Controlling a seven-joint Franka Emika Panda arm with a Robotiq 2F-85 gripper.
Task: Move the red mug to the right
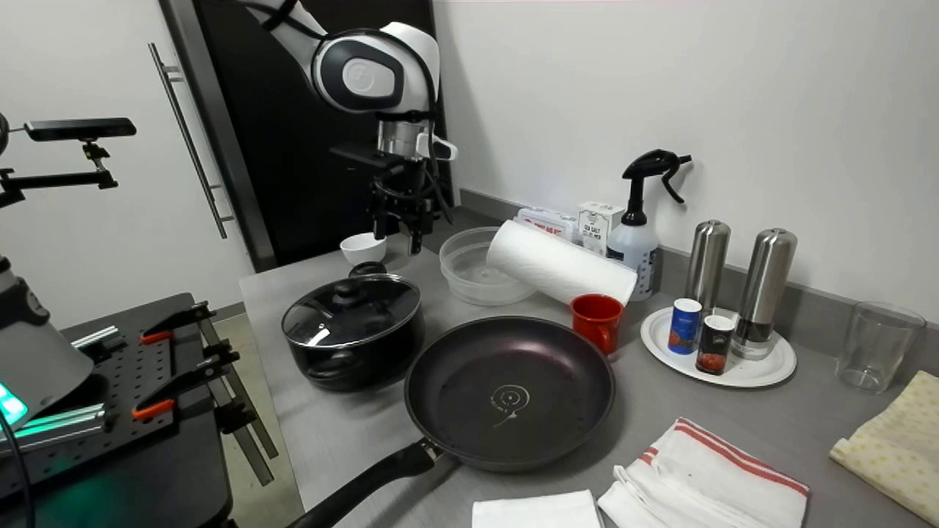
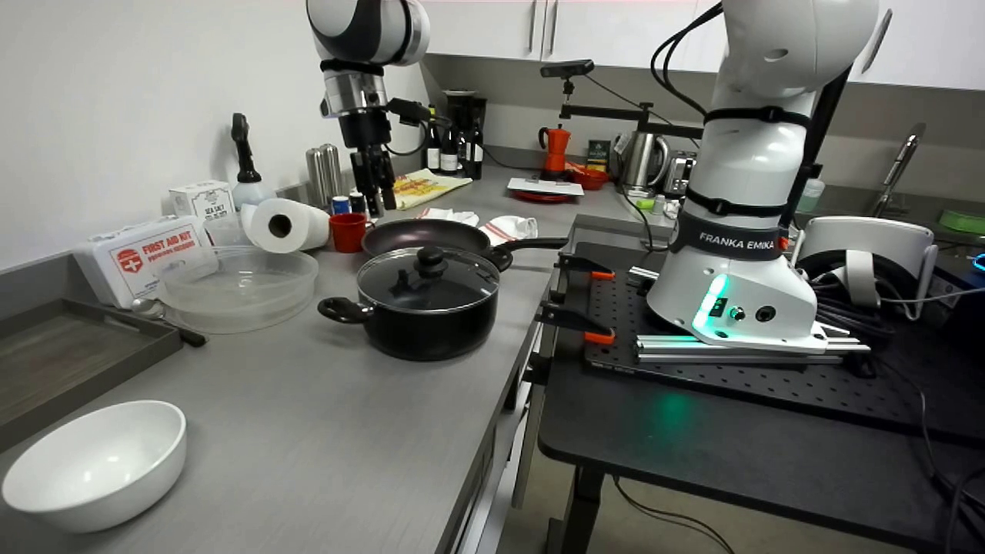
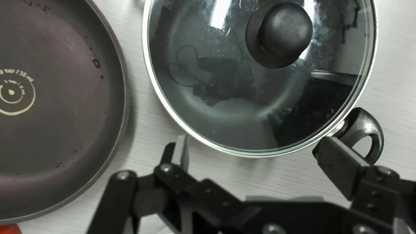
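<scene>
The red mug (image 1: 596,320) stands upright on the counter in an exterior view, between the frying pan (image 1: 510,396) and the paper towel roll (image 1: 561,264). Its handle is on the side towards that camera. It also shows in an exterior view (image 2: 348,232) beside the roll's end. In the wrist view only a sliver of the red mug (image 3: 9,229) shows at the bottom left corner. My gripper (image 1: 398,233) is open and empty. In the wrist view my gripper (image 3: 256,156) hangs above the counter by the edge of the lidded pot (image 3: 227,107).
A clear plastic bowl (image 1: 477,275) stands behind the lidded pot (image 1: 352,330). A white plate (image 1: 741,374) holds two tall steel grinders and two small jars. A spray bottle (image 1: 634,242), a glass (image 1: 877,352), towels (image 1: 715,477) and a white bowl (image 2: 96,469) are also on the counter.
</scene>
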